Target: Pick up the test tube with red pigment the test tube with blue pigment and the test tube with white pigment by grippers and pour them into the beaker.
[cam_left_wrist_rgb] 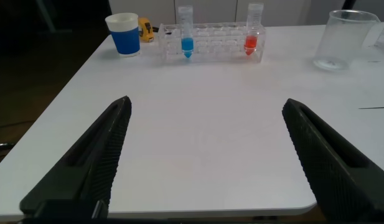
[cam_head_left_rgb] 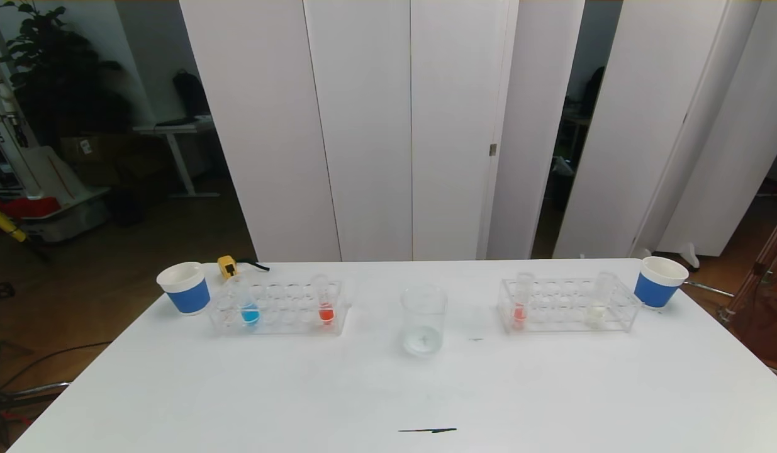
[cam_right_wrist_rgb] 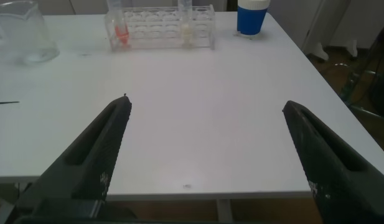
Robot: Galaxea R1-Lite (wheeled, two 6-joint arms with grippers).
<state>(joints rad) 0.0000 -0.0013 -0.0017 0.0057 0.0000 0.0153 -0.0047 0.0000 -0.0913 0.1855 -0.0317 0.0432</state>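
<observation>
White tabletop (cam_head_left_rgb: 237, 390) holds a central beaker (cam_head_left_rgb: 423, 319). Upright in the left rack, the test tube with blue pigment (cam_left_wrist_rgb: 186, 32) stands ahead of the left gripper (cam_left_wrist_rgb: 207, 162), jaws spread; the test tube with white pigment (cam_right_wrist_rgb: 186, 25) faces the right gripper (cam_right_wrist_rgb: 207, 165), likewise spread.

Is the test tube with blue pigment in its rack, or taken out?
In the rack. The test tube with blue pigment stands upright in the left rack, and no gripper touches it.

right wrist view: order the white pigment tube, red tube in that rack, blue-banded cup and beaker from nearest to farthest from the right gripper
From the right gripper, open at the table's near edge:
1. test tube with white pigment, in the rack straight ahead.
2. red tube, same rack, beaker side.
3. paper cup, beyond the rack's outer end; close to call with the red tube.
4. beaker, far off toward centre.
</observation>
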